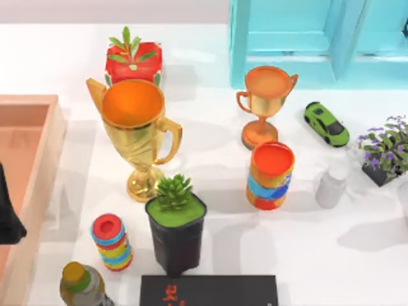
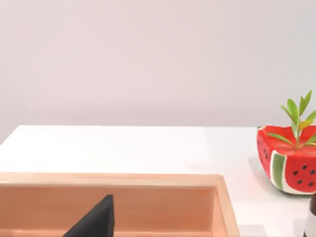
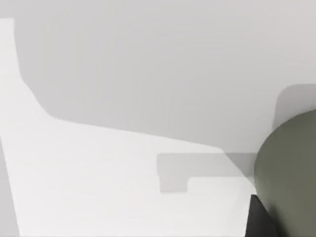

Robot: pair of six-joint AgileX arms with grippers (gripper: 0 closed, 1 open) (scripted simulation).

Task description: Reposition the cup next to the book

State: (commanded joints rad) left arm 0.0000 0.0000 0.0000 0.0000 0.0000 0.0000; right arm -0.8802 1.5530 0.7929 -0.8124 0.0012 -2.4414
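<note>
Stood upright right of the table's middle: the cup (image 1: 270, 175), banded orange, blue, yellow and red, just in front of a small bronze trophy (image 1: 264, 105) and beside a white bottle (image 1: 331, 187). Lay flat at the near edge, well apart from the cup: the book (image 1: 209, 291), black, with small red marks on its cover, too small to read. Crowded left of the cup: a black plant pot (image 1: 176, 231) just behind the book, a tall gold trophy (image 1: 139, 137), a striped cylinder with a red ring top (image 1: 112, 242). Parked at the left edge over a wooden tray (image 1: 39, 185): the left gripper (image 1: 7, 220), grip impossible to tell. Also seen: a green toy car (image 1: 326, 123), a watermelon planter (image 2: 288, 160)
</note>
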